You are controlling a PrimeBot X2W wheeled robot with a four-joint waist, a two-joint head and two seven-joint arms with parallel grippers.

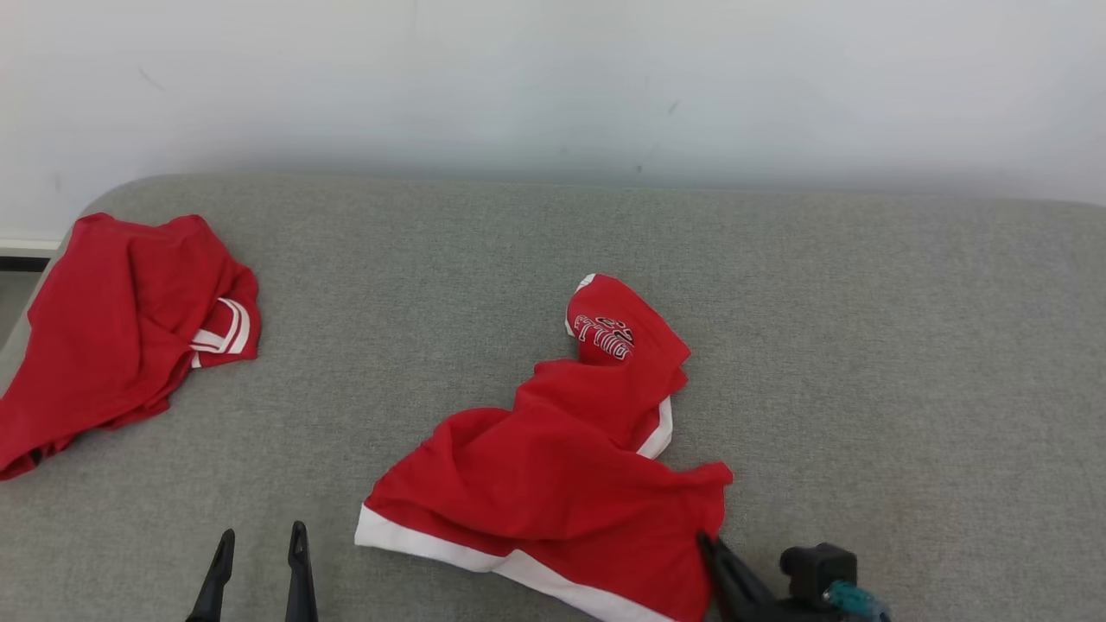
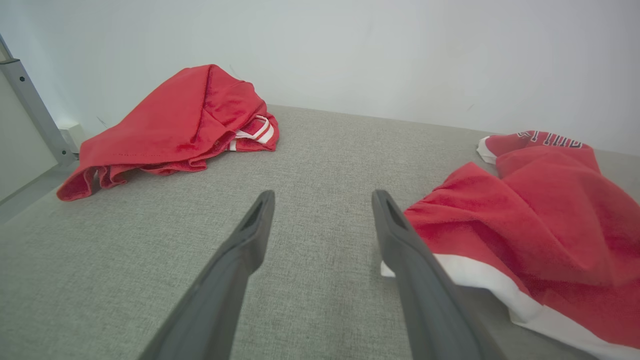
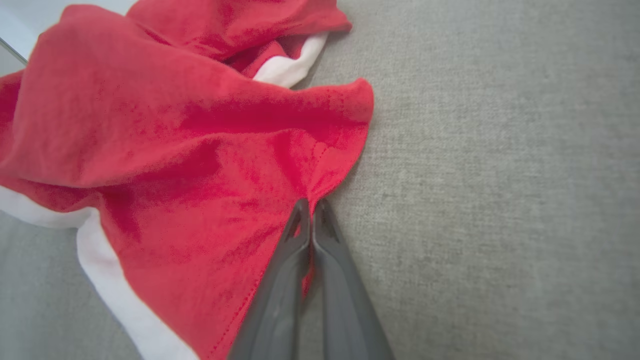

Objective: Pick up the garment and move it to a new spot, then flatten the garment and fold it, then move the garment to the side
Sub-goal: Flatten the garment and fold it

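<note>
A crumpled red garment with white trim and lettering lies near the front middle of the grey surface. It also shows in the left wrist view and the right wrist view. My right gripper is shut, its fingertips pinching the garment's right hem; red cloth shows between the fingers. In the head view the right gripper meets the cloth's lower right edge. My left gripper stands open over bare surface left of the garment, and in its own wrist view the left gripper holds nothing.
A second red garment with white stripes lies bunched at the far left edge of the grey surface. A pale wall runs behind. A metal frame post stands beyond the left edge.
</note>
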